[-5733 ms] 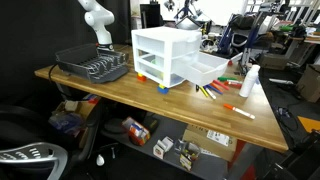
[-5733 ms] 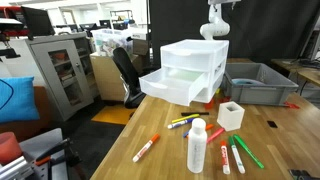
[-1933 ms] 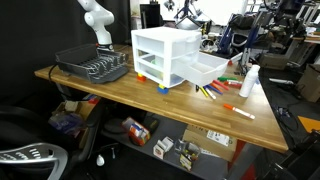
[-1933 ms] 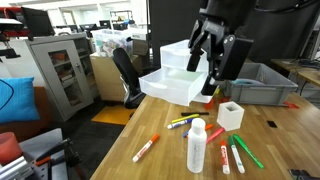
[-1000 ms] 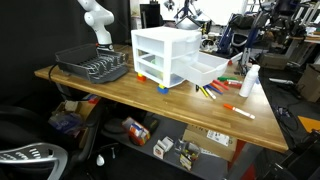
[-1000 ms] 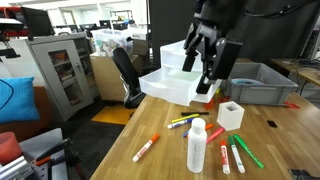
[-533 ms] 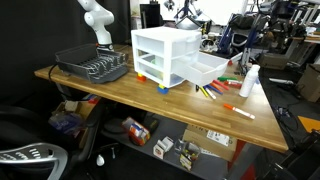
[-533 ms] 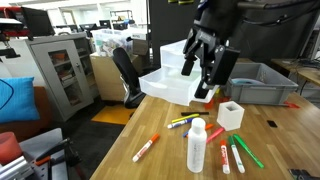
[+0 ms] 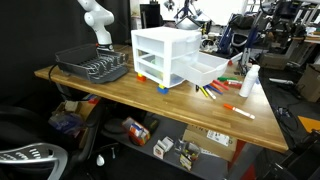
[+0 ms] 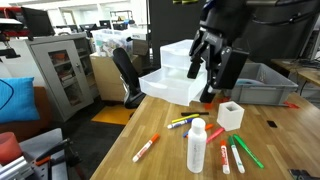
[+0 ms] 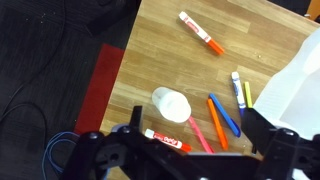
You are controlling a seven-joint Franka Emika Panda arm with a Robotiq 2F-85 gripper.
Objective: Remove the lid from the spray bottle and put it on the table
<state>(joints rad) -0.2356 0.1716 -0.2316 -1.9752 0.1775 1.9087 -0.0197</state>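
Observation:
The spray bottle (image 10: 197, 148) is a slim white bottle standing upright on the wooden table (image 10: 160, 165), with its white lid (image 10: 198, 125) on top. It also shows in an exterior view (image 9: 249, 82) near the table's end. In the wrist view I look down on its round white top (image 11: 171, 104). My gripper (image 10: 214, 72) hangs open and empty well above and behind the bottle. In the wrist view the gripper (image 11: 196, 150) spreads its dark fingers (image 11: 128, 135) wide, and the bottle lies just beyond the gap between them.
A white drawer unit (image 10: 185, 72) with an open drawer stands behind the bottle. Coloured markers (image 11: 224, 115) lie around the bottle, and an orange one (image 11: 200, 33) lies farther off. A small white cube holder (image 10: 231, 114) and a grey dish rack (image 10: 255, 82) stand nearby. The table edge (image 11: 128, 60) is close.
Over the last seconds the arm came down from high up to above the bottle. In the last half second the open gripper shifted slightly sideways. The bottle has not moved.

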